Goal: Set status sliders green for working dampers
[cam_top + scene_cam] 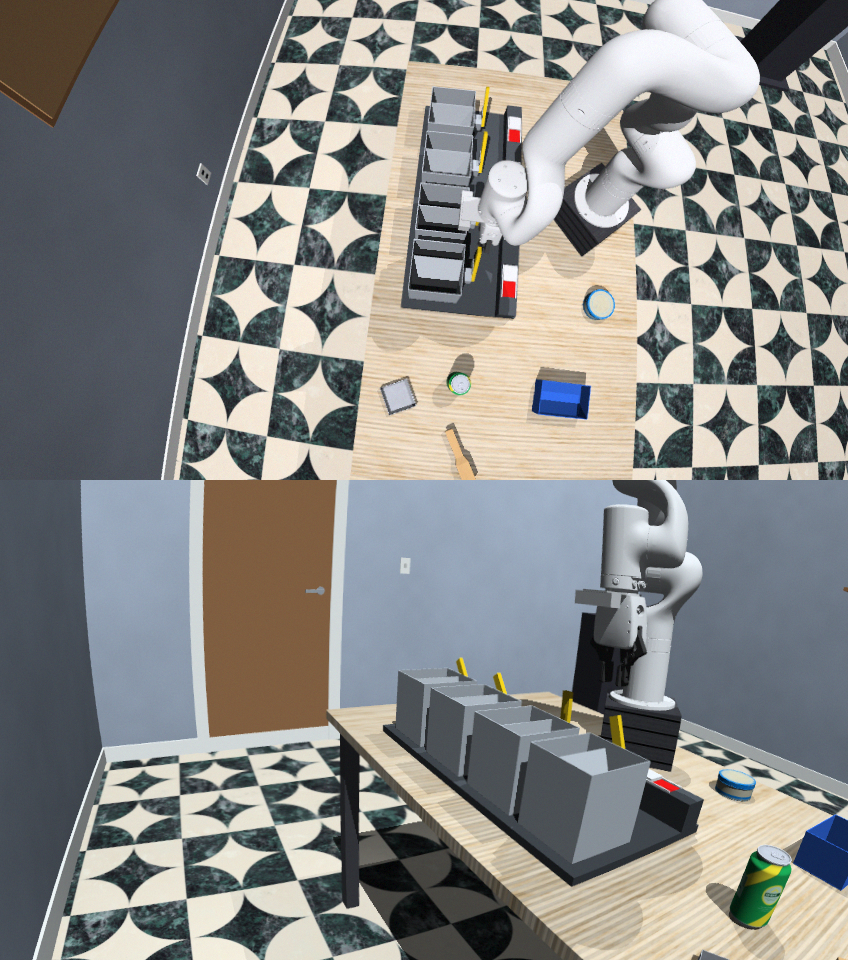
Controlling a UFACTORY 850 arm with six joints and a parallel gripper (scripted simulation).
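Note:
Four grey duct dampers stand in a row on a dark base plate (458,208); the nearest one (583,795) shows a tilted blade inside. A yellow lever (617,731) stands beside each damper. The slider rail runs along the arm's side of the plate. The far slider (513,135) and the near slider (508,288) both show red with a white cover beside it; the near slider's red also shows in the exterior view (666,786). The arm hides the two middle sliders. My gripper (620,670) hangs high above the lever row near the third damper (441,208), partly open and empty.
The robot base (598,208) stands right of the plate. A blue-rimmed tin (598,303), a blue bin (561,398), a green can (458,383), a grey square block (397,394) and a wooden tool (461,455) lie at the near end of the table.

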